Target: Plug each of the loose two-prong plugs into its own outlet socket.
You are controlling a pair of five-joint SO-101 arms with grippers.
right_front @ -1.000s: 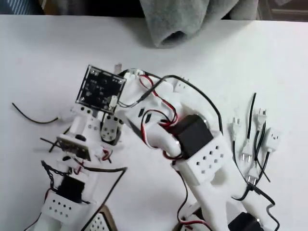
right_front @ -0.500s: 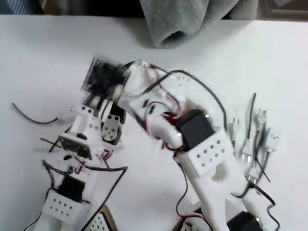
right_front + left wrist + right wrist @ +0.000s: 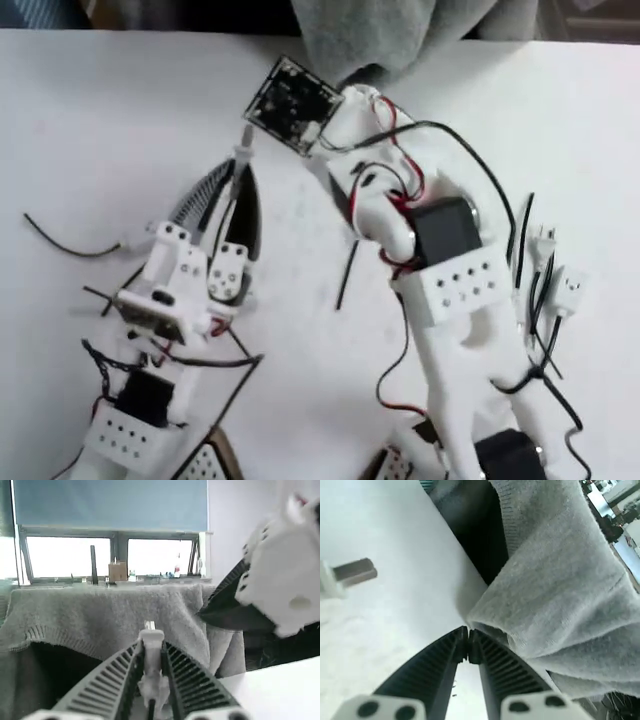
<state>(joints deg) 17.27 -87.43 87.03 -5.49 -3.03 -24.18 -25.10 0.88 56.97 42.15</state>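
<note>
a white counter [image 3: 80,110] runs under everything, bright and evenly lit. straight beyond the left end effector [image 3: 151,645], at the counter's far edge, a grey knitted cloth [image 3: 90,615] hangs in soft folds. the same cloth lies just past the tips of the right end effector [image 3: 468,645], with a dark gap [image 3: 475,532] beneath it. behind the cloth, farther from the left end effector, a wide window [image 3: 67,555] glows with daylight under a blue roller blind [image 3: 110,502]. a small box [image 3: 118,571] and a few small items [image 3: 177,571] stand on the sill. a plain white wall [image 3: 235,515] adjoins the window.
</note>
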